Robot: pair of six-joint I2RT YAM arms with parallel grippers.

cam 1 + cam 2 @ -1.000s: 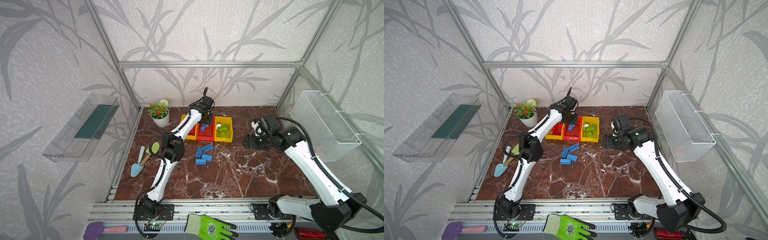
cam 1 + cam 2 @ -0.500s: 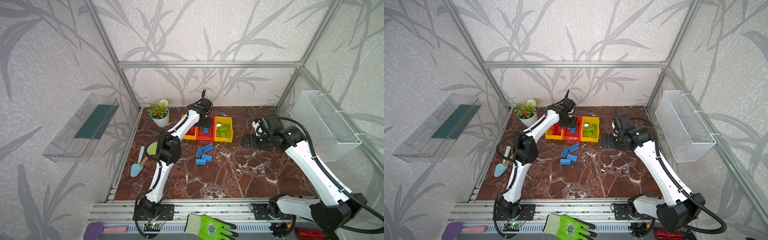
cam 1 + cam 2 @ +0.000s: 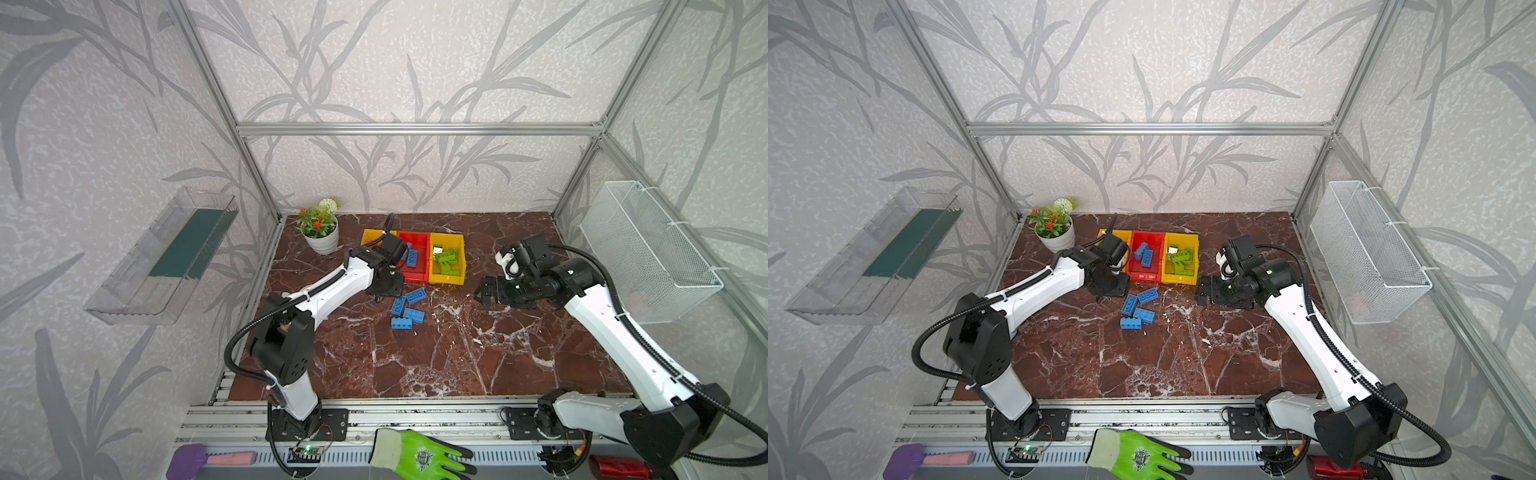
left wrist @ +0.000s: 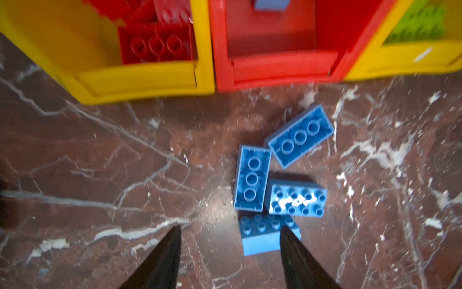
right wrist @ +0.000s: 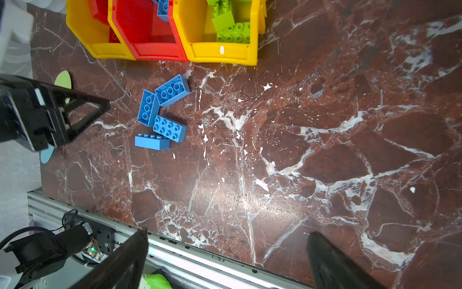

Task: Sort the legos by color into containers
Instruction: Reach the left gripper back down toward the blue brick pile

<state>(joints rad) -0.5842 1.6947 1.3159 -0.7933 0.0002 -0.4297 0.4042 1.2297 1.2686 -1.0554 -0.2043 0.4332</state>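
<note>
Several blue legos (image 3: 407, 308) (image 4: 275, 180) lie in a cluster on the marble in front of the containers. In the row, the left yellow bin (image 4: 140, 77) holds red legos (image 4: 155, 45), the red bin (image 3: 419, 272) holds blue legos (image 3: 411, 255), and the right yellow bin (image 3: 451, 280) holds green legos (image 3: 446, 259). My left gripper (image 3: 388, 291) (image 4: 230, 229) hangs open and empty just left of the cluster, one fingertip near the closest blue brick. Wide open and empty, my right gripper (image 3: 484, 293) (image 5: 227, 232) hovers right of the bins.
A potted plant (image 3: 320, 232) stands at the back left beside the bins. A white wire basket (image 3: 648, 249) hangs on the right wall and a clear tray (image 3: 166, 253) on the left wall. A green glove (image 3: 415, 455) lies on the front rail.
My left gripper has come back from over the bins to above the marble in front of them. My right gripper has opened wider and stayed in place.
</note>
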